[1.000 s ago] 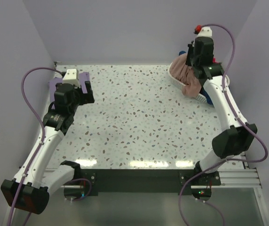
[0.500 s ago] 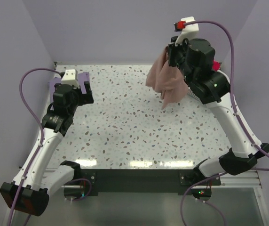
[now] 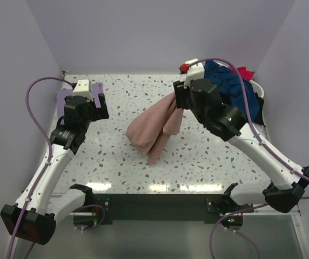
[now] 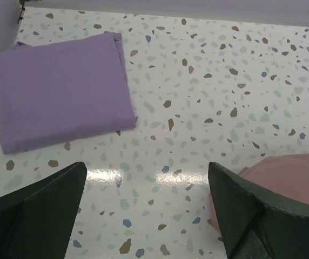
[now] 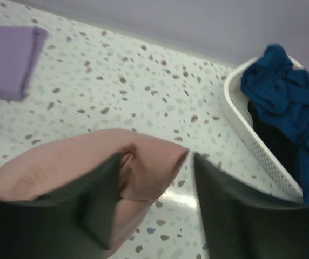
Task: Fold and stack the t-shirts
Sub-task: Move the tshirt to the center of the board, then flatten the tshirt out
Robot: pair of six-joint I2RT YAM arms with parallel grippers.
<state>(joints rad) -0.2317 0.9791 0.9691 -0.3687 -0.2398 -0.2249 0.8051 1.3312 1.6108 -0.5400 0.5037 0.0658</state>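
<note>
The dusty-pink t-shirt (image 3: 149, 129) hangs bunched from my right gripper (image 3: 177, 100) down onto the middle of the table. In the right wrist view a fold of this pink t-shirt (image 5: 143, 162) lies between the spread fingers of the right gripper (image 5: 157, 161). The fold rests against the left finger and stands clear of the right one. The lavender t-shirt (image 4: 62, 102) lies folded flat at the far left corner. My left gripper (image 4: 146, 168) hovers open and empty just in front of it, and the pink t-shirt's edge (image 4: 289, 178) shows at its right.
A white slatted basket (image 5: 241, 118) stands at the far right, holding a navy blue t-shirt (image 3: 230, 86), a red one (image 3: 243, 71) and a black one (image 5: 273, 140). Purple walls close in the table on three sides.
My right arm has swung the pink t-shirt from the basket leftward and down to the table's middle, and its jaws have parted. The left arm has stayed put.
</note>
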